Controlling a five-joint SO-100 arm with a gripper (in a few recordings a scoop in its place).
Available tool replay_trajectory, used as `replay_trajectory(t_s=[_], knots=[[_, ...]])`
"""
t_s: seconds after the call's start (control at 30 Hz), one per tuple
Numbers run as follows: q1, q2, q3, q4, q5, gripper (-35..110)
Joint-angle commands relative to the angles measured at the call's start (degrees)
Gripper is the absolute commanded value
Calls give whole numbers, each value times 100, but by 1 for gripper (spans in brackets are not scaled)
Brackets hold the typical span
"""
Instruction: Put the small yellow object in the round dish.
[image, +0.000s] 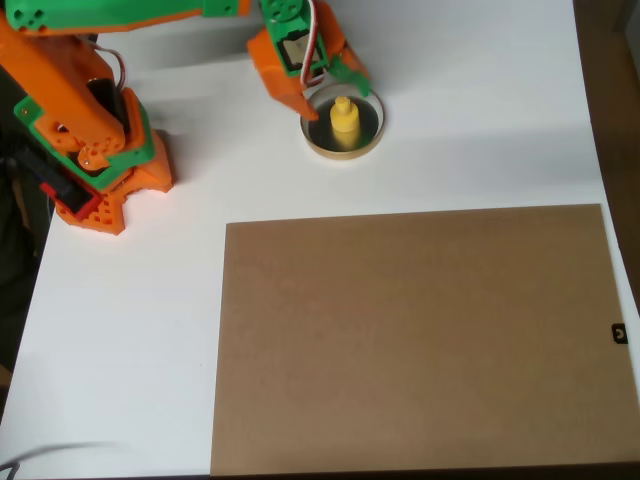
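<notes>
Counter (400, 150) first: one broad white surface takes up nearly the whole overhead view, with a dark strip of room beyond its right edge and a narrow dark strip past its left edge. On it lies one large rectangular brown board (415, 335), flat, covering the lower right part. One orange and green plastic robot arm (90, 130) stands at the upper left, its base on the white surface and its upper links reaching right along the top edge. Its orange and green end effector (322, 95) hangs over the upper left rim of the dish, an orange finger (298, 103) on the left and a green finger (352, 72) on the right, spread apart with nothing between them. One small round dish (343, 124), pale cream rim and dark glossy inside, sits just above the board, apart from it. One small yellow plastic piece (344, 121), round base with a narrower knob, stands upright in the middle of the dish, free of both fingers.
</notes>
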Motion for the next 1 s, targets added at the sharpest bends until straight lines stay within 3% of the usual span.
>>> replay_trajectory(t_s=[0.0, 0.4, 0.97], knots=[[176, 527, -606, 360, -343, 21], [1688, 1248, -1116, 1477, -1696, 21], [4869, 2584, -255, 1477, -3164, 22]])
